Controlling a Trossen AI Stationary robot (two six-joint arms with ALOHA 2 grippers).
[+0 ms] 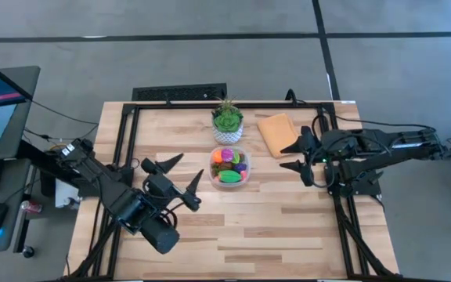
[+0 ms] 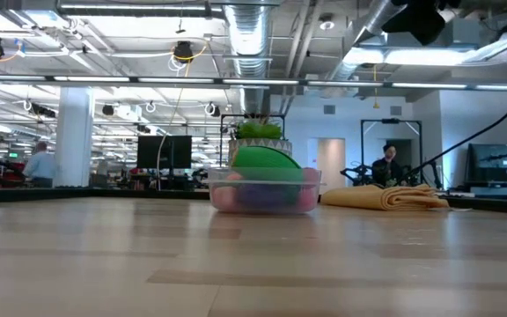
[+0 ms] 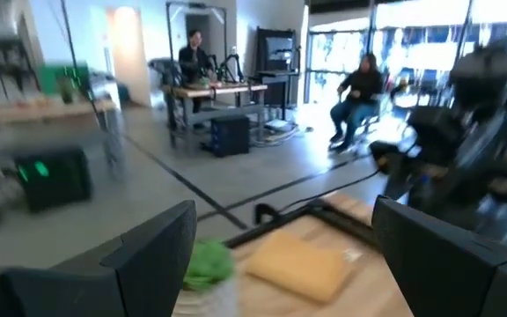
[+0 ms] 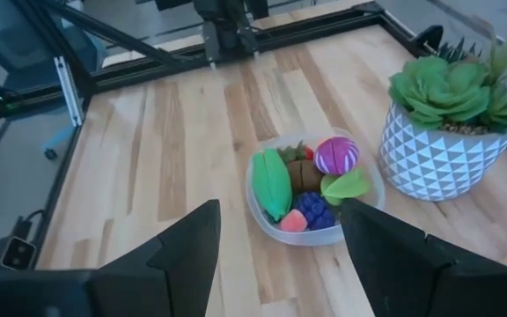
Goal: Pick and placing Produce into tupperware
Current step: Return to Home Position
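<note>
Clear tupperware (image 1: 213, 174), holding the produce (image 1: 230, 166), sits between left gripper (image 1: 185, 178) and right gripper (image 1: 291, 156), both spread wide; a low retreat could knock it.

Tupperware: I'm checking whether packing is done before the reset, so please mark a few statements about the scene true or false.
1. All the produce in view lies inside the tupperware. True.
2. The left claw is shut on a piece of produce. False: it is open and empty, left of the tupperware in the high view.
3. The potted plant stands close beside the tupperware. True.
4. The orange cloth lies inside the tupperware. False: it lies on the table, beside the open right claw.
</note>
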